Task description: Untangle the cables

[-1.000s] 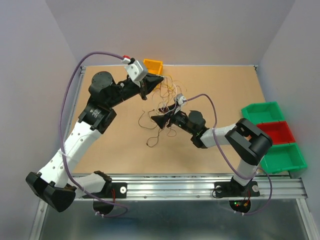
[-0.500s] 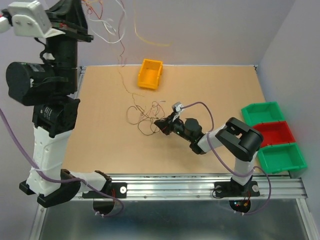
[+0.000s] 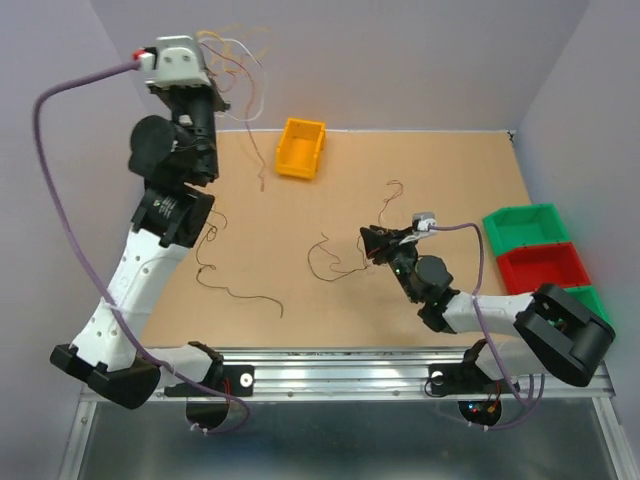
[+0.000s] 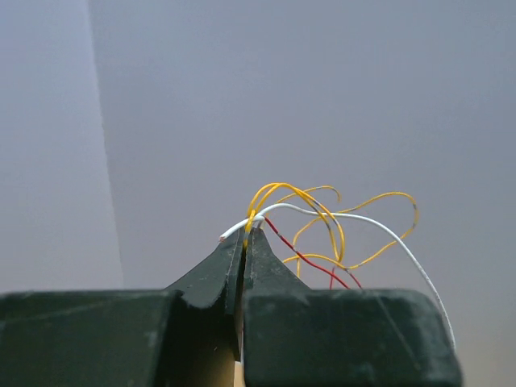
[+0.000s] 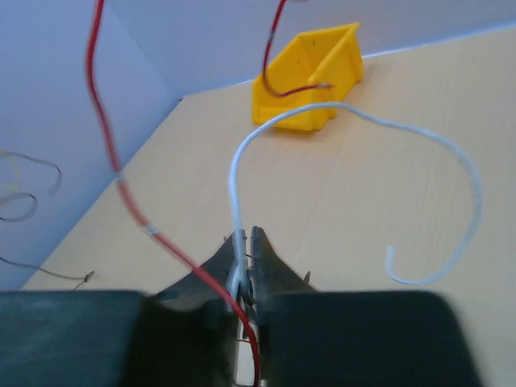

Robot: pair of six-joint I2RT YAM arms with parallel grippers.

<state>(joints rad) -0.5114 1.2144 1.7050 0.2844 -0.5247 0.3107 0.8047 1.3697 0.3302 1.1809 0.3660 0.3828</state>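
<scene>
Left gripper [image 4: 244,235], high above the desk [image 3: 450,180], is pinched closed on a bunch of yellow, white and red cables [image 4: 278,205]. Right gripper [image 5: 247,242], low over the desk, is clamped on a white cable [image 5: 235,181] and a red one. More lie loose on the desk between the arms. A yellow bin [image 3: 301,147] sits at the far edge.

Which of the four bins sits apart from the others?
The yellow bin, alone at the table's far edge; the red bin and green bins line up along the right edge.
</scene>
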